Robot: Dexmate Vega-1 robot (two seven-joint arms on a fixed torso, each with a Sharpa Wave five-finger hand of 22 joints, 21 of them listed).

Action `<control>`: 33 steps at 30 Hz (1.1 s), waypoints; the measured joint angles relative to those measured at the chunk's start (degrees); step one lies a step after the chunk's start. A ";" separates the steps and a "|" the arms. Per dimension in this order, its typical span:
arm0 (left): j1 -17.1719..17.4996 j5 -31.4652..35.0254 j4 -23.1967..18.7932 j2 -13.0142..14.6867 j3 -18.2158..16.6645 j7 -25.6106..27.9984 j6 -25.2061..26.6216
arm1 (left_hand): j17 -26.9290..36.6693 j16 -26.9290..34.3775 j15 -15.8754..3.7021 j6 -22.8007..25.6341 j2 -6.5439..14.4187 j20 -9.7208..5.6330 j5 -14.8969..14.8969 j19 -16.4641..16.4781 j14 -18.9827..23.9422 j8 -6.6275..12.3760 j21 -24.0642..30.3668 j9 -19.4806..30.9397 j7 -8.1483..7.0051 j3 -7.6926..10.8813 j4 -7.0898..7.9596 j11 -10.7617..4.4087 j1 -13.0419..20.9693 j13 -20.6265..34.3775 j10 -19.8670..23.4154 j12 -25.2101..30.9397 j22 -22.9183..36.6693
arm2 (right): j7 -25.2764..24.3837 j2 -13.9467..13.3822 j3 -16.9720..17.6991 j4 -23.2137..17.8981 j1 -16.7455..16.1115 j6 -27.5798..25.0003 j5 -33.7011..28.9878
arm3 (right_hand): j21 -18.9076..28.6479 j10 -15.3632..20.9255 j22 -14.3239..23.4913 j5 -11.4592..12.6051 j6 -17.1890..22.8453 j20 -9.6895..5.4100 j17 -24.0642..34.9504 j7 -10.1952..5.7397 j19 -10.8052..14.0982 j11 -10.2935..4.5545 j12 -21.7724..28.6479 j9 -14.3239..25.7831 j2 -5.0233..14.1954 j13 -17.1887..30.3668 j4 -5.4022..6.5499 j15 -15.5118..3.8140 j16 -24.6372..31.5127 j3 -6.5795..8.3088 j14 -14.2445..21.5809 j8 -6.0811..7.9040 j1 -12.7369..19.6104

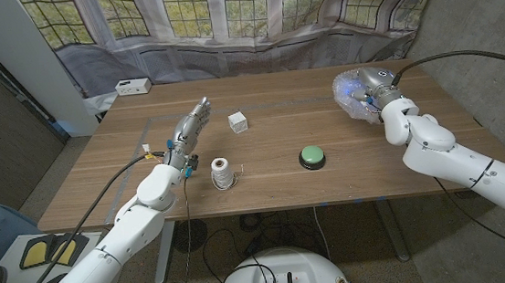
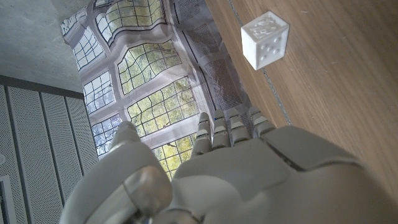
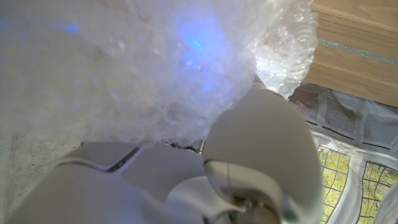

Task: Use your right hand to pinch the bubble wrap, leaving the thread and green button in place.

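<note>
Right hand [image 1: 378, 94]: seen at the far right corner of the counter [image 1: 275, 185], buried in the bubble wrap [image 1: 354, 91]. In the right wrist view a thumb-like pad is pressed against the crinkled film [image 3: 186, 68], so the wrap is judged to be grasped; the remaining fingers are hidden behind the plastic and the exact pinch cannot be made out. Whether the wrap is lifted or touching the wood cannot be told. A blue glow is noted through the film; its source is unclear.

Wrap lies directly at the right hand, well apart from the left.

Green button [image 1: 312, 157]: on the counter, nearer the robot and toward centre, clear of the wrap. Spool of white thread [image 1: 222, 173]: upright, further left, untouched.

Left hand [image 1: 189, 129]: nothing held, fingers extended; white die [image 1: 238, 121] just beside it.
</note>
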 measured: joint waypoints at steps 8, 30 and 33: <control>0.02 0.12 -0.11 -0.03 -0.09 0.06 -0.18 | 0.00 0.00 0.00 -0.55 0.00 0.00 0.00 0.00 0.00 -0.28 0.00 0.00 -0.11 0.00 0.00 0.00 0.00 0.00 0.00 0.00 0.00 | 1.46 0.53 -1.78 2.13 2.11 -1.27 -0.16 | -0.22 0.00 0.16 0.00 0.00 0.00 0.00 0.00 0.00 0.00 -0.12 -0.26 0.22 -0.27 0.00 0.00 0.00 0.00 0.00 0.00 -0.69; 0.23 0.16 -0.11 -0.26 -0.18 0.13 -0.53 | 0.00 0.00 0.23 -0.54 0.00 0.00 0.00 0.00 0.23 -0.28 0.00 0.00 -0.11 0.15 -0.15 0.00 0.00 0.00 0.00 0.00 0.00 | 5.26 2.10 -7.07 8.85 7.65 -3.04 -0.89 | -0.45 -0.43 0.15 0.00 -0.72 0.00 0.01 0.10 0.00 0.02 -0.93 -0.69 0.53 -0.80 0.00 0.15 0.27 0.00 -0.78 -0.22 -1.59; 0.25 0.16 -0.12 -0.26 -0.18 0.23 -0.53 | 0.00 0.00 0.22 -0.54 0.00 0.00 0.00 0.00 0.22 -0.28 0.00 0.00 -0.11 0.15 -0.15 0.00 0.00 0.00 0.00 0.00 0.00 | 5.40 2.44 -7.75 10.09 8.32 -3.01 -0.87 | -0.45 -0.43 0.15 0.00 -0.71 0.00 0.01 0.10 0.00 0.02 -0.93 -0.80 0.52 -0.80 0.00 0.30 0.27 0.00 -0.93 -0.22 -2.06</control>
